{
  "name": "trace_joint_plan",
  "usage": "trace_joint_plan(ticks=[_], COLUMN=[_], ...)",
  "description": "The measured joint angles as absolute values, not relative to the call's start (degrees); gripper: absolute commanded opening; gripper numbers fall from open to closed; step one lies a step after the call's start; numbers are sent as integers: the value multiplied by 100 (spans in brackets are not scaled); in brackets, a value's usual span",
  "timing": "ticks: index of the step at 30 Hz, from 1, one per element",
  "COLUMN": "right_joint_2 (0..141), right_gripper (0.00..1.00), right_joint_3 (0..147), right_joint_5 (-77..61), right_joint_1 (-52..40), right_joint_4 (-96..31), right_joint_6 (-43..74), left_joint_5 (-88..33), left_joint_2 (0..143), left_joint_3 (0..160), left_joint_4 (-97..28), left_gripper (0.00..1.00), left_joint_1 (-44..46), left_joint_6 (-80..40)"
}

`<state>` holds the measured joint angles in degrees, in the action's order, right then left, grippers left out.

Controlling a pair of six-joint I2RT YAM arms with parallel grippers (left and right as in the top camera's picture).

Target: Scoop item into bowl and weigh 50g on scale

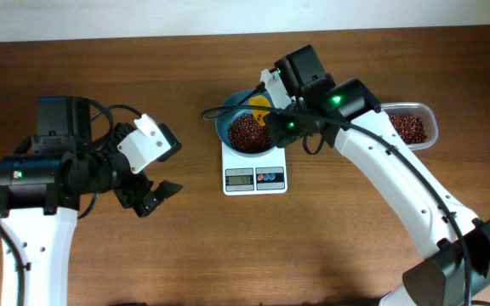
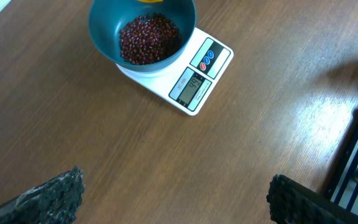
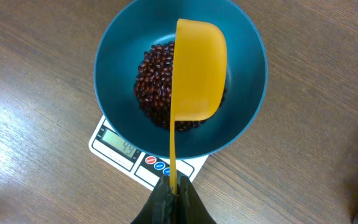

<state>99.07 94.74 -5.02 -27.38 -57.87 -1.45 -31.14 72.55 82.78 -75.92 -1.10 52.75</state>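
Note:
The teal bowl (image 3: 114,74) stands on the white scale (image 3: 126,149) and holds a heap of red-brown beans (image 3: 154,81). Above the heap a yellow scoop (image 3: 197,68) is turned on its side, inside the bowl's rim. My right gripper (image 3: 174,186) is shut on the scoop's thin handle, just outside the bowl over the scale's buttons. Overhead, the bowl (image 1: 226,134), the scale (image 1: 255,178) and the scoop (image 1: 261,109) are at centre, with the right gripper (image 1: 277,119) beside them. My left gripper (image 1: 147,200) hangs open over bare wood, far to the left.
A clear plastic tub (image 1: 428,119) with more beans (image 1: 408,127) sits at the right, behind the right arm. The left wrist view shows the bowl (image 2: 104,31) and the scale (image 2: 197,78) ahead, with bare wood between its fingers (image 2: 51,196).

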Motion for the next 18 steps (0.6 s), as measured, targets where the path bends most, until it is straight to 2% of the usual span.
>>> trace_joint_plan(ticks=[14, 18], right_joint_2=[9907, 10031], right_gripper=[4, 4], right_joint_3=[9474, 9474], right_joint_5=[-499, -126], right_joint_1=[-2738, -2742], right_joint_4=[-5561, -5457], right_joint_6=[-130, -23], left_joint_5=[-3114, -3114], left_joint_2=[7255, 7255], left_joint_3=[8278, 8278], left_joint_4=[-7590, -7590], left_gripper=[99, 99], left_joint_1=[-110, -110], left_joint_6=[5275, 5277])
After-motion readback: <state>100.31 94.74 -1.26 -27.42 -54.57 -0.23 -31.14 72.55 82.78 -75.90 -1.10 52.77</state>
